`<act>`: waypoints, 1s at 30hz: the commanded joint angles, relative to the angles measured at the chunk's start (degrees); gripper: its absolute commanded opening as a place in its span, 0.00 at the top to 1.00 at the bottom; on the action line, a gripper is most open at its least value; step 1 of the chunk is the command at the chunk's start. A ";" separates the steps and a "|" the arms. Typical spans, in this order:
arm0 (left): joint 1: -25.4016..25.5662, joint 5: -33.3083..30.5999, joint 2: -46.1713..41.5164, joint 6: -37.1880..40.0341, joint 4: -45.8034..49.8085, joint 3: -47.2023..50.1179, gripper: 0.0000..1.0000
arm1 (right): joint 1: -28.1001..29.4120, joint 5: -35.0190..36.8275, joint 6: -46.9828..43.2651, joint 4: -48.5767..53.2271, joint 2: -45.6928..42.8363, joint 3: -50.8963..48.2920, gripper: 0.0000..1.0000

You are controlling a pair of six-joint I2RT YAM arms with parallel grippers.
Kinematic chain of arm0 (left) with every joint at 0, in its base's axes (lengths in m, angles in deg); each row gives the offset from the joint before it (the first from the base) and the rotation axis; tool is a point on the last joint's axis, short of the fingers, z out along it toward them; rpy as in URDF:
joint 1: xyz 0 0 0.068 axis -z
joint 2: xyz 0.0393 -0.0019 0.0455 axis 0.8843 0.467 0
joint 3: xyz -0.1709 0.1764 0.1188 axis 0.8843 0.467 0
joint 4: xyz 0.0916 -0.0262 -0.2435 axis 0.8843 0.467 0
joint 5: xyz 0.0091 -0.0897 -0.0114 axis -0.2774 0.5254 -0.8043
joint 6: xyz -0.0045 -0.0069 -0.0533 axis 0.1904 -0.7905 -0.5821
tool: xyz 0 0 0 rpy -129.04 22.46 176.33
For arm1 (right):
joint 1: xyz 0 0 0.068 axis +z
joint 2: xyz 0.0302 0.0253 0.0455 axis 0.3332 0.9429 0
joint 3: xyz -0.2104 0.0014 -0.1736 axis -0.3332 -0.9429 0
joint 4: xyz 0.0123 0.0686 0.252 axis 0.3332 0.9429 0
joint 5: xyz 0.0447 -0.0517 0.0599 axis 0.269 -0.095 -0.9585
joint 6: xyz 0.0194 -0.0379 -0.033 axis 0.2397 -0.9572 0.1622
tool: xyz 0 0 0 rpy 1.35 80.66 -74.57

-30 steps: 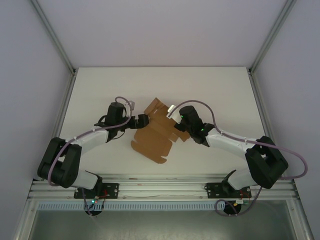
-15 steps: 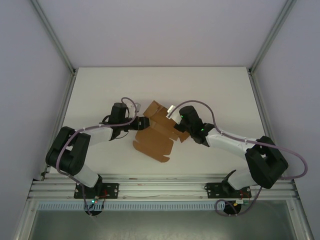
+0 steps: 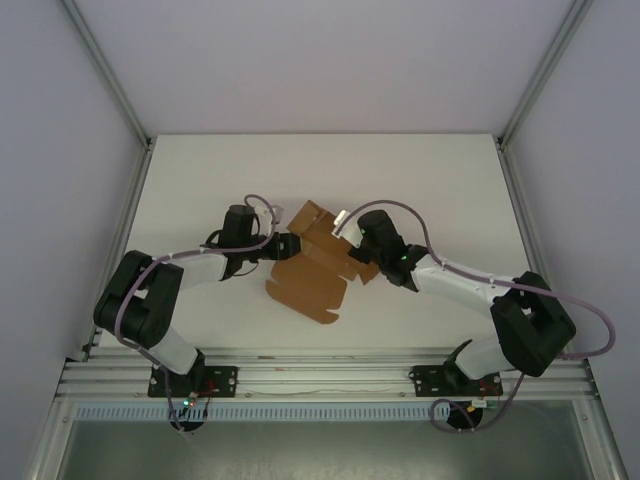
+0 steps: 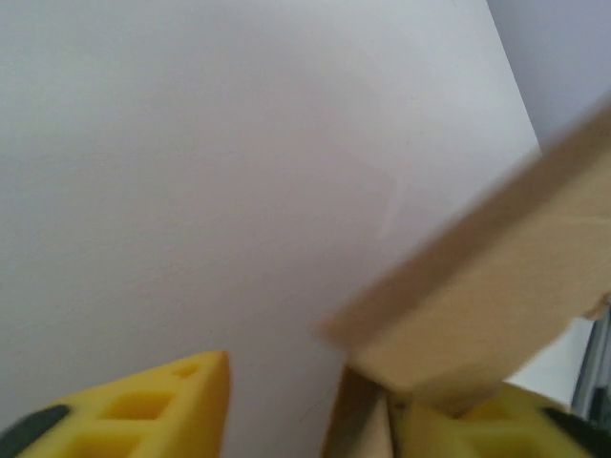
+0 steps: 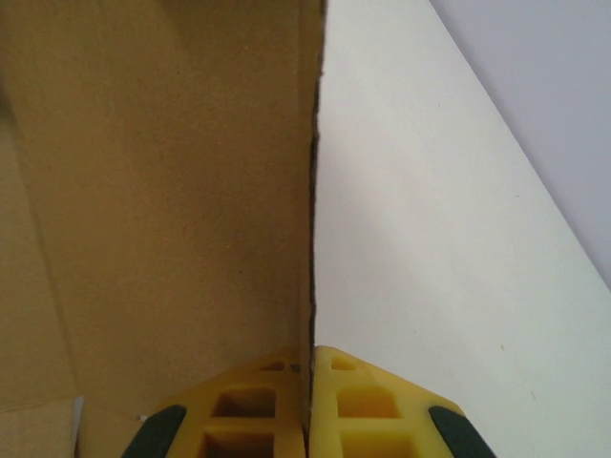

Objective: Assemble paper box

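While the right gripper (image 5: 311,361) has its yellow fingers pressed together on the edge of an upright flap, the paper box (image 3: 312,268) sits around the middle of the tabletop (image 3: 200,170), half folded, just plain brown cardboard. The left gripper (image 3: 287,246) is at the box's left side, jaws spread, with a flap resting against one finger (image 4: 468,434).

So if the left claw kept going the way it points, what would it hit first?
The cardboard box. The left claw points at its raised flap, which looks very close in the wrist view, so it would probably push that flap almost at once.
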 commanded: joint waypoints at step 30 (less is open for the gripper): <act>-6.26 -12.63 2.86 3.65 9.94 -15.85 0.00 | 1.41 17.08 -37.69 -22.51 12.65 2.98 0.93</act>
